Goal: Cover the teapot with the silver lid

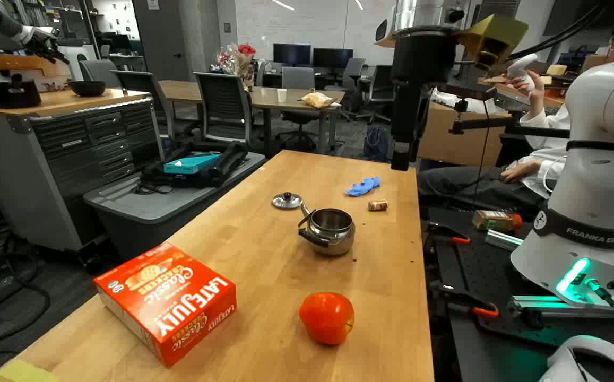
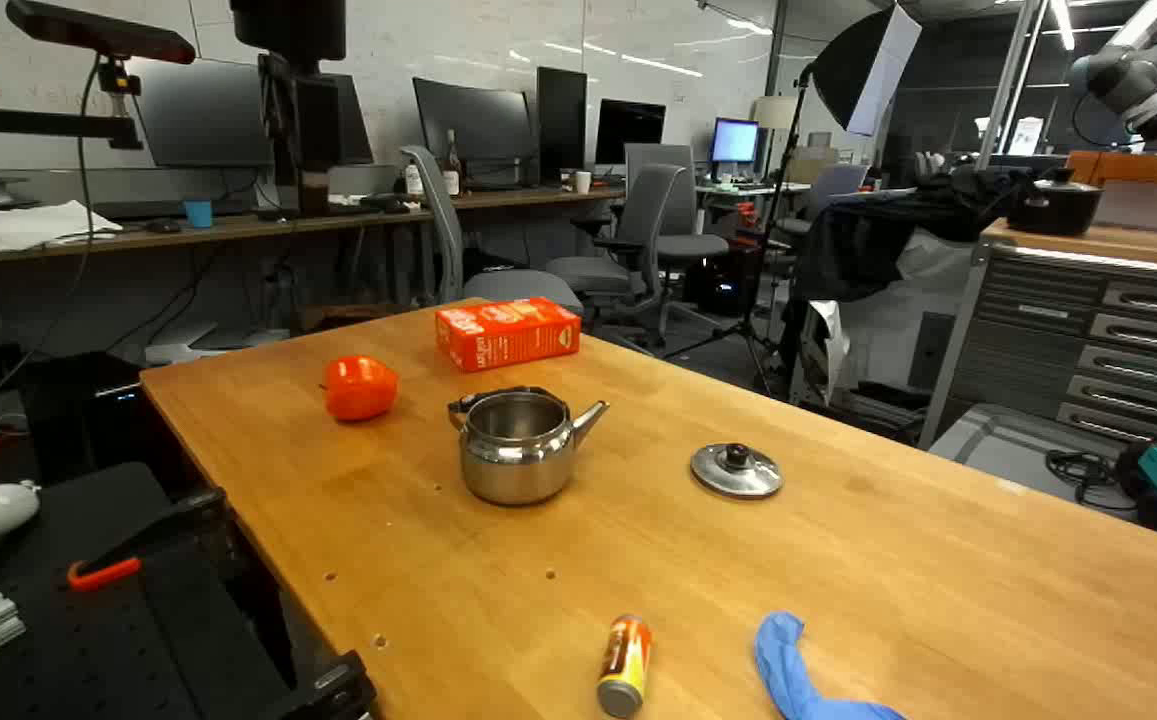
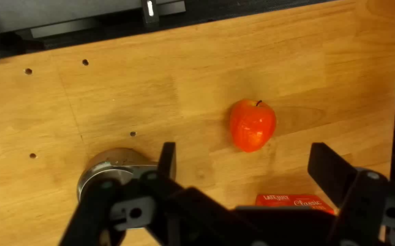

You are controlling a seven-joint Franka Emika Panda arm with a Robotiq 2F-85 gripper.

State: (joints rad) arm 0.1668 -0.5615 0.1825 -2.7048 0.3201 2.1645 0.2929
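The teapot (image 1: 338, 241) is a shiny silver pot standing upright and open on the wooden table, with its black handle folded to the side; it also shows in an exterior view (image 2: 518, 470). In the wrist view the teapot (image 3: 117, 156) is partly hidden behind a finger. The silver lid (image 1: 286, 202) lies flat on the table, black knob up, apart from the teapot on its spout side; it also shows in an exterior view (image 2: 736, 476). The lid is out of view in the wrist view. My gripper (image 3: 245, 160) is open and empty, high above the table; it also shows in both exterior views (image 1: 403, 156) (image 2: 306, 190).
An orange-red fruit (image 1: 327, 318) and a red cracker box (image 1: 171, 300) stand on the teapot's handle side. A small can (image 2: 625, 665) and a blue glove-like object (image 1: 363, 187) lie near the table's other end. Clamps (image 1: 476, 305) line the robot-side edge.
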